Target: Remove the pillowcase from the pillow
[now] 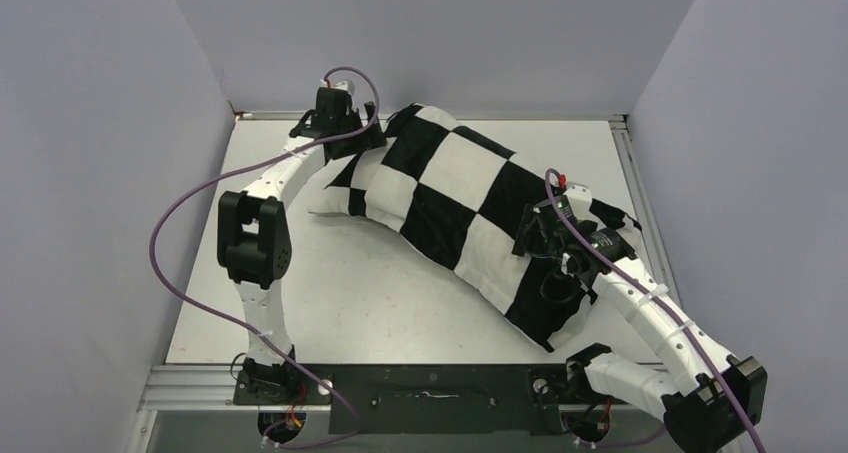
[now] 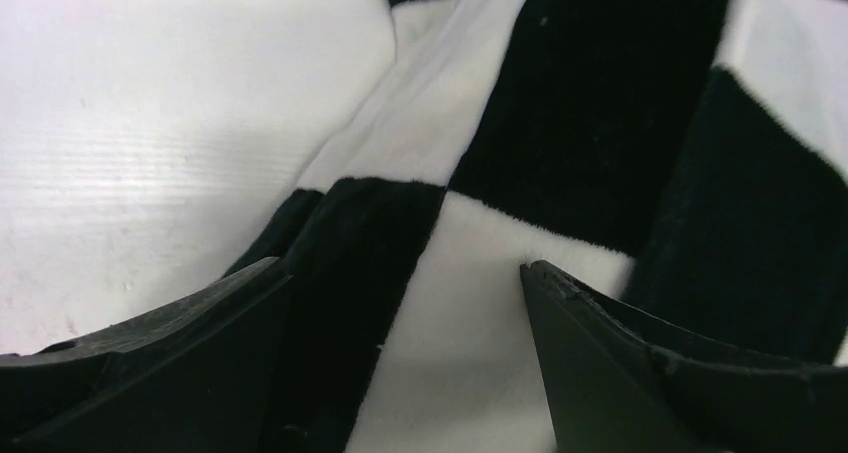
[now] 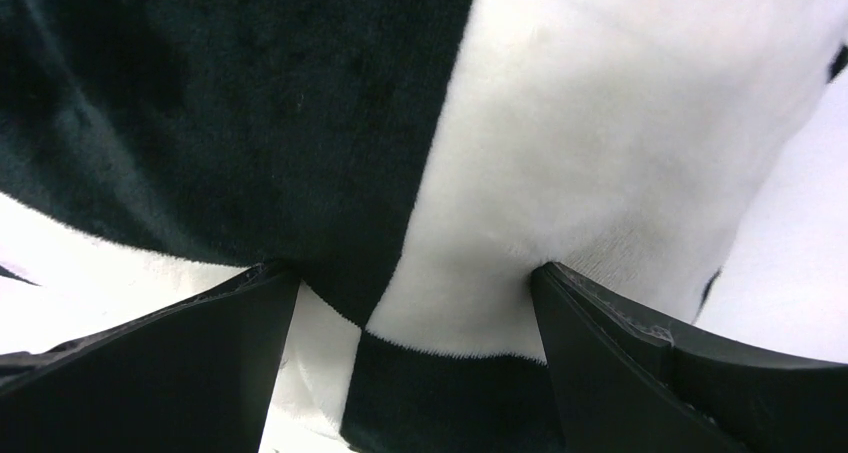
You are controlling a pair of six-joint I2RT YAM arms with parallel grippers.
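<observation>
Pillowcase [image 1: 450, 213] lies diagonally across table [image 1: 380, 303], stuffed full, pillow hidden inside | left gripper [image 2: 405, 273] jaws apart over far-left end | right gripper [image 3: 415, 273] jaws apart against near-right end, nothing clamped | risk: closing may pinch pillow with cover, dragging both together; plush fabric may slip.

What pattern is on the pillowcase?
Big black-and-white checkerboard squares on the pillowcase, clearest in the top external view.

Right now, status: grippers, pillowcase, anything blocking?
Left gripper open, over the far-left end of the pillowcase. Right gripper open, at its near-right end. Pillowcase not yet off. No obstruction visible.
</observation>
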